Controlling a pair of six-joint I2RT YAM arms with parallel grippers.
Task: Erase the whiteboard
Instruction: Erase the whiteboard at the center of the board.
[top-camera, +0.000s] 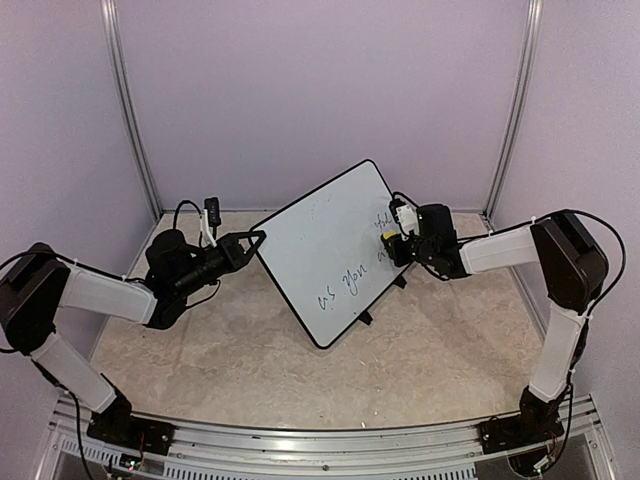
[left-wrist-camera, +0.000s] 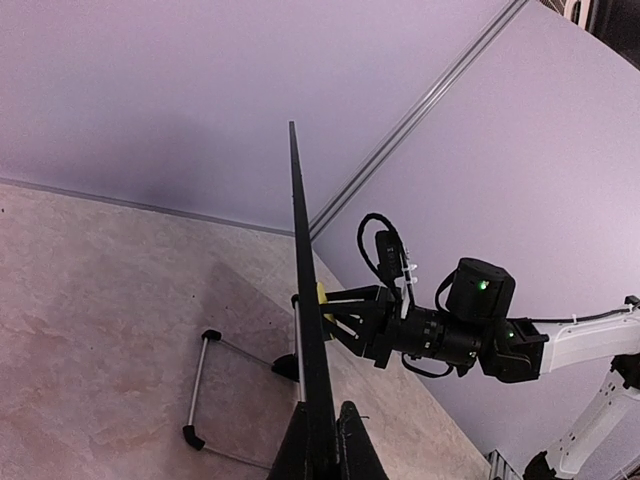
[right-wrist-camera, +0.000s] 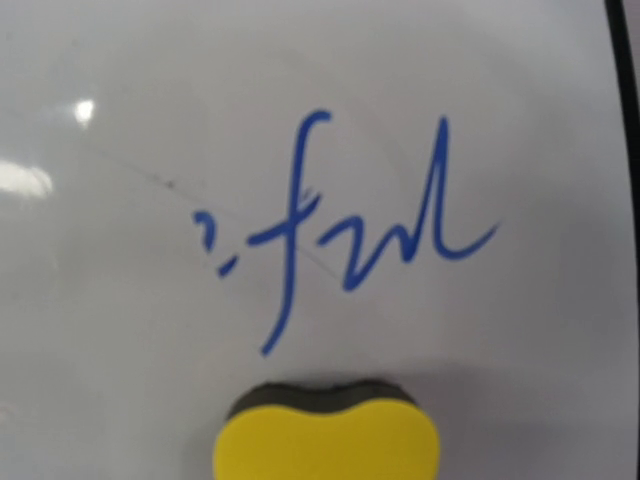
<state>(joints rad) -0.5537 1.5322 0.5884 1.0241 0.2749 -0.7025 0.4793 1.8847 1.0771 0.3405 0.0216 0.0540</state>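
The whiteboard (top-camera: 325, 245) stands tilted on the table on its silver-grey tube stand with black corners. It has dark handwritten marks low down (top-camera: 342, 284) and at its right edge. My left gripper (top-camera: 256, 240) is shut on the board's left edge; in the left wrist view the board shows edge-on (left-wrist-camera: 298, 230) between my fingers (left-wrist-camera: 290, 455). My right gripper (top-camera: 394, 240) is shut on a yellow sponge (top-camera: 388, 237) and holds it against the board's face. In the right wrist view the sponge (right-wrist-camera: 326, 445) presses its dark side on the board just below blue writing (right-wrist-camera: 345, 225); my right fingers are hidden there.
Purple walls enclose the cell on three sides, with metal posts (top-camera: 128, 110) at the back corners. The table top (top-camera: 430, 350) is beige stone-patterned. A metal rail (top-camera: 320, 450) runs along the near edge by the arm bases.
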